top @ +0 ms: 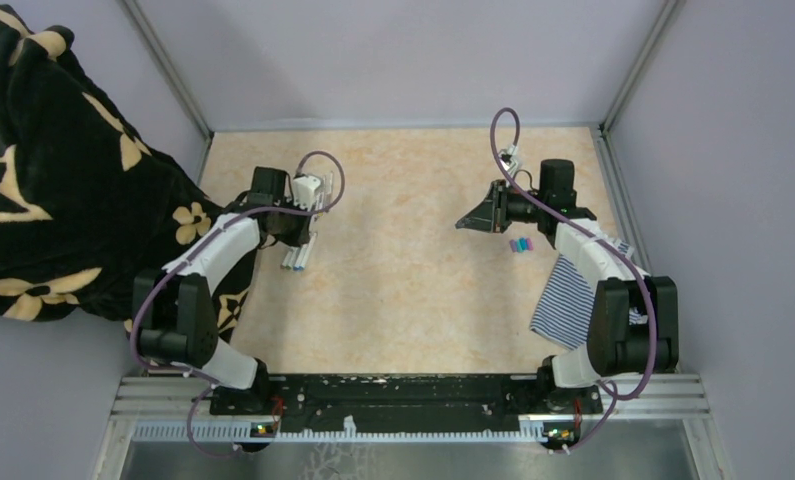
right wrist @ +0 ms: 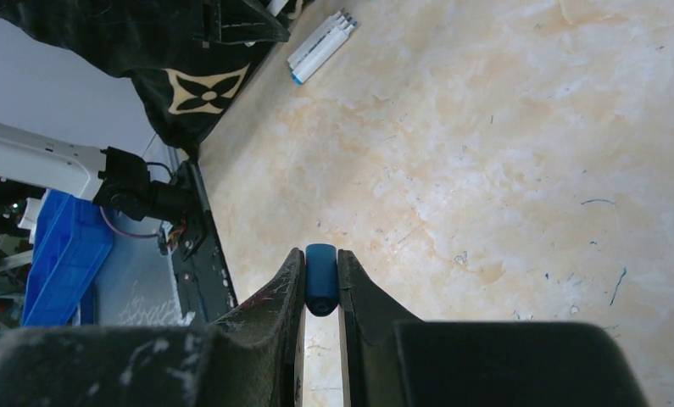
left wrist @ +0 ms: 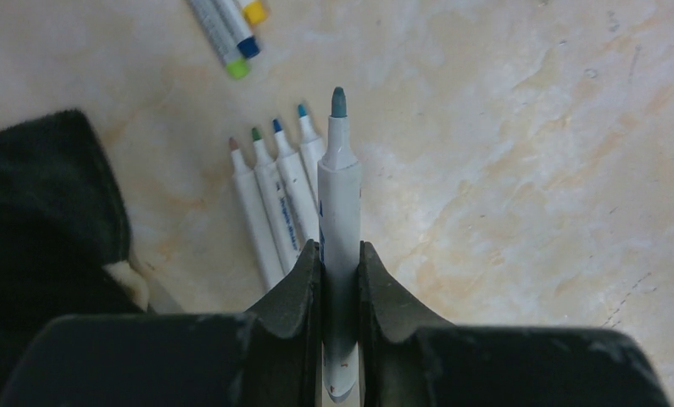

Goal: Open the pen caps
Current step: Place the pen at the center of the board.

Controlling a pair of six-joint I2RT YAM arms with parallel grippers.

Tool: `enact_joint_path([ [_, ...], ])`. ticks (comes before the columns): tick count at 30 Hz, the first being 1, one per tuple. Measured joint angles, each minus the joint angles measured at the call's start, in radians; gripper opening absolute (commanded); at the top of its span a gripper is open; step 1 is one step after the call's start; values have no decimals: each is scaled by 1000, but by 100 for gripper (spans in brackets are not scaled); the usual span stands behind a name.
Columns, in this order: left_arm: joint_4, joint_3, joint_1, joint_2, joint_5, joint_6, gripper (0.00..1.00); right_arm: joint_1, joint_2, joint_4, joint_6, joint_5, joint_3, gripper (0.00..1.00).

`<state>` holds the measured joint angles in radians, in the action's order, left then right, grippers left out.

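Note:
My left gripper (left wrist: 340,254) is shut on a white pen (left wrist: 340,195) whose bare teal tip points away from me. Several uncapped pens (left wrist: 278,199) lie side by side on the table just left of it. Three capped pens (left wrist: 231,30) lie farther off, with yellow, blue and green ends. My right gripper (right wrist: 321,259) is shut on a blue cap (right wrist: 321,278) and holds it above the table. In the top view the left gripper (top: 311,200) is at the back left by the row of pens (top: 298,257), and the right gripper (top: 470,222) is at the back right. Loose caps (top: 520,244) lie near it.
A black blanket with tan flowers (top: 53,170) hangs over the left side and reaches the table edge. A blue-and-white striped cloth (top: 565,292) lies at the right under the right arm. Purple walls with metal posts enclose the marbled table (top: 403,290).

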<state>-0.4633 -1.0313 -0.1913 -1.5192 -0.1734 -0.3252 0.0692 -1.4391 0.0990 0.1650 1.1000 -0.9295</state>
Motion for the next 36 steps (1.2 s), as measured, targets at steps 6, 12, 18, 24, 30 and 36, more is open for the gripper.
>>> enact_joint_path([
  [6, -15, 13, 100, -2, 2, 7, 1, 0, 0, -1, -5, -4, 0, 0],
  [12, -16, 13, 164, -41, -18, 7, 3, 0, 1, -2, -8, -8, 2, 0],
  [18, -16, 13, 193, -98, -46, 7, 3, 0, 6, -1, -13, -14, 15, 0],
  [24, -15, 13, 212, -121, -55, 6, 4, 0, 6, -2, -16, -19, 16, 0],
  [30, -10, 13, 218, -130, -59, 6, 6, 0, 13, -2, -16, -23, 21, 0],
  [36, 0, 13, 225, -145, -63, 6, 8, 0, 13, -2, -16, -23, 21, 0],
])
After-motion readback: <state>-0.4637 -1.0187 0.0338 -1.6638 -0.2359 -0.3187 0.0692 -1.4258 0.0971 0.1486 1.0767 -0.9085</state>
